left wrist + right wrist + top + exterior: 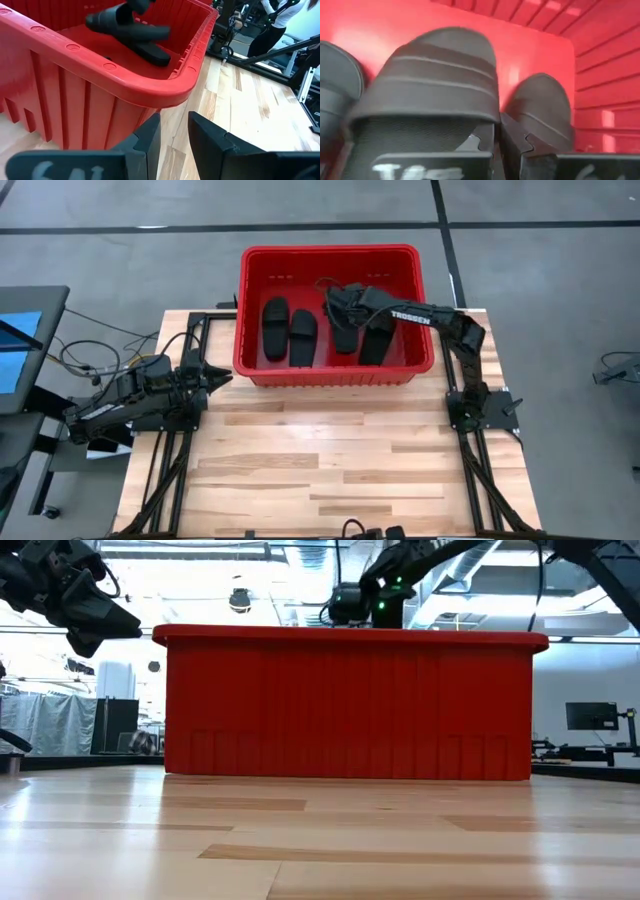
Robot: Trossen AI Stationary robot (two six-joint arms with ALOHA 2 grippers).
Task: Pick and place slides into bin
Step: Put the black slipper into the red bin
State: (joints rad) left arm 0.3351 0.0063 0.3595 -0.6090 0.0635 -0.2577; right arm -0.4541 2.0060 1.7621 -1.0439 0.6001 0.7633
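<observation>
The red bin (250, 370) stands at the table's far middle. Three black slides lie flat on its floor: two at the left (275, 328) (303, 337) and one at the right (378, 338). My right gripper (335, 298) reaches down into the bin from the right and is shut on another slide (430, 85), which also shows in the left wrist view (125, 27). My left gripper (222, 376) is open and empty, level above the table just outside the bin's near left corner (165, 95). My right gripper holds the slide by the side of its wide strap (487, 117), one finger (477, 145) under the strap and one outside it. The fingers slant down from the bin's right. The slide is tilted, its held end raised above the bin's floor and its other end low by the neighbouring slide (152, 52).
The bin's tall walls (350, 700) stand around the right gripper (345, 605). Bare wooden table (330, 460) lies between the bin and the near edge. A person stands beyond the table (280, 15). A desk with cables is off the table's left (30, 340).
</observation>
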